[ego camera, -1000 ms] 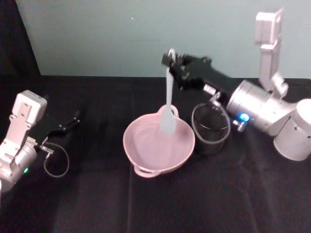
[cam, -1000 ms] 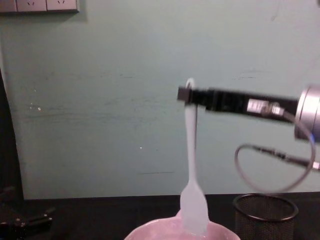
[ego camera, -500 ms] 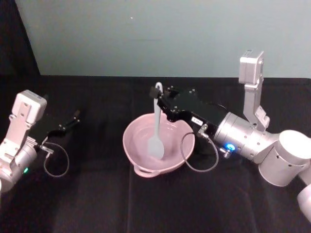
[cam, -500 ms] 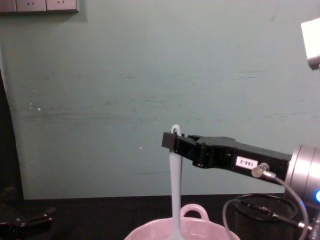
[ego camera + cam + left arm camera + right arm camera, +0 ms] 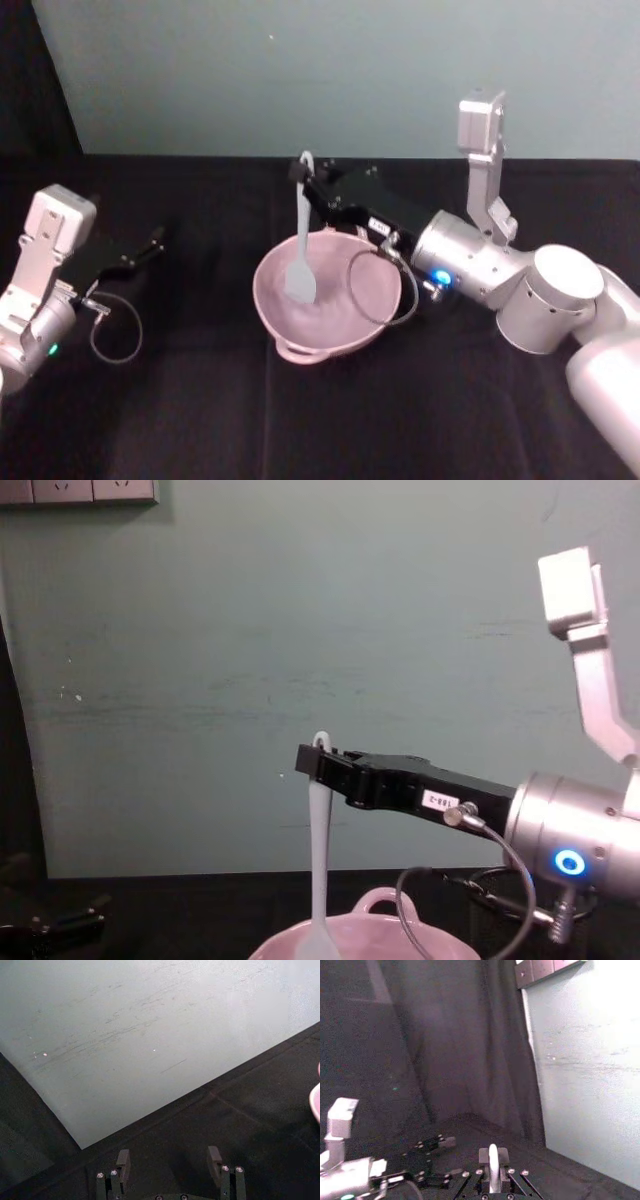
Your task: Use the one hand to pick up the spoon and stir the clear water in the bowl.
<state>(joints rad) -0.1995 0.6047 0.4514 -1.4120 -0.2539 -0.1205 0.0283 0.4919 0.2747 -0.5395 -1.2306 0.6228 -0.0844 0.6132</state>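
The right gripper (image 5: 303, 180) reaches in from 3 o'clock, above the bowl's (image 5: 262, 300) far rim, its jaws closed narrow on the top of the spoon (image 5: 300, 235), just under the handle's end. The spoon hangs nearly upright from it, and its paddle sits down inside the bowl toward the 9 o'clock side. From the chest, the gripper (image 5: 318, 762) lies level and the spoon (image 5: 319, 850) drops straight to the bowl (image 5: 375, 898). The right wrist view shows the handle's tip (image 5: 492, 1157) pinched between the fingers. A grey cable (image 5: 352, 285) loops from the wrist over the bowl's 3 o'clock rim. The bowl stands mid-table on the black cloth (image 5: 200, 400). The left gripper (image 5: 155, 240) rests at 9 o'clock, well apart from the bowl, jaws spread wide and holding nothing.
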